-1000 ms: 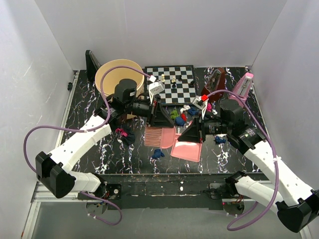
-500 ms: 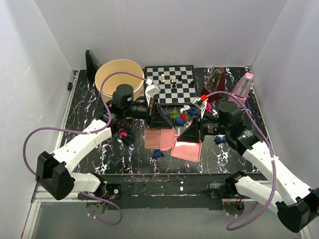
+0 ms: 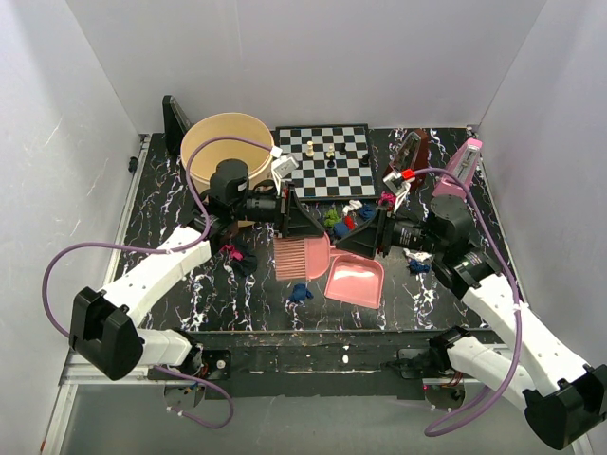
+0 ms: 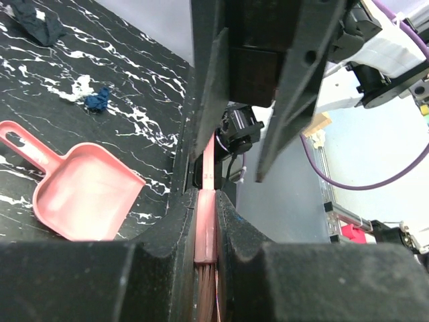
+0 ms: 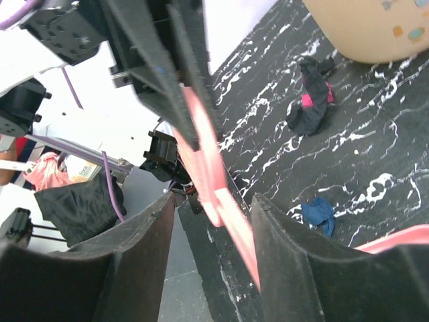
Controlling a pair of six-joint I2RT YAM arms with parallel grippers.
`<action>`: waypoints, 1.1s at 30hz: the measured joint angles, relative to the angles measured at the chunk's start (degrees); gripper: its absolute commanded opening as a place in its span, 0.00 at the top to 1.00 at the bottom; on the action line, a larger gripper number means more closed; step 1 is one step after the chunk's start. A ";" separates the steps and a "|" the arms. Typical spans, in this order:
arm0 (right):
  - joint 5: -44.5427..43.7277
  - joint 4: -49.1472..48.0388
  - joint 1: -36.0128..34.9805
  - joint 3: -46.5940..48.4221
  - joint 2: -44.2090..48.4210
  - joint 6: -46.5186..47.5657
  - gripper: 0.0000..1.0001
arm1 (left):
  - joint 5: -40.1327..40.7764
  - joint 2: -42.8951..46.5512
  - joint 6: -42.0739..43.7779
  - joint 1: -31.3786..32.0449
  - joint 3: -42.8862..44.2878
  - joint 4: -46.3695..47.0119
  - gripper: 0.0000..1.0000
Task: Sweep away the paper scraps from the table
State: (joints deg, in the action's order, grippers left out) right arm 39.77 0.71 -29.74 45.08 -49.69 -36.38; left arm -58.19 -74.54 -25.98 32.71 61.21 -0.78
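We'd call it a robotics lab test cell: white panel walls point(image 3: 76, 95) on 3 sides of the table point(image 3: 156, 185), left arm point(image 3: 152, 270) & right arm point(image 3: 517, 327) bolted at front, purple cables point(image 3: 45, 287).

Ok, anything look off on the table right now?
Yes. The pink dustpan lies flat and empty on the table, and the right end effector is open, gripping nothing. A blue scrap sits loose just left of the pan in the top view.

Brush held up in left gripper, left of dustpan point(image 3: 358, 282) on table, paper scraps point(image 3: 343, 227) mostly behind, chessboard point(image 3: 327, 161) apparently just beyond.
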 measured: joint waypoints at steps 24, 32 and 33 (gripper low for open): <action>2.19 -14.91 0.15 -9.01 0.66 -6.21 0.43 | -2.47 0.11 -10.97 -1.09 -2.95 11.08 1.00; 3.69 -18.75 0.15 -9.73 1.95 -8.33 0.52 | -2.34 -1.22 -12.61 -1.09 -2.23 12.90 1.00; 3.63 -18.99 0.15 -9.99 2.49 -8.44 0.57 | -2.36 -1.22 -12.63 -1.09 -2.23 13.00 1.00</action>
State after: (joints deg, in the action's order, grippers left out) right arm 43.40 -18.28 -29.58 35.09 -47.20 -44.82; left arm -60.55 -75.77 -38.61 31.62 58.98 12.23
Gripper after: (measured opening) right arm 0.500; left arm 0.115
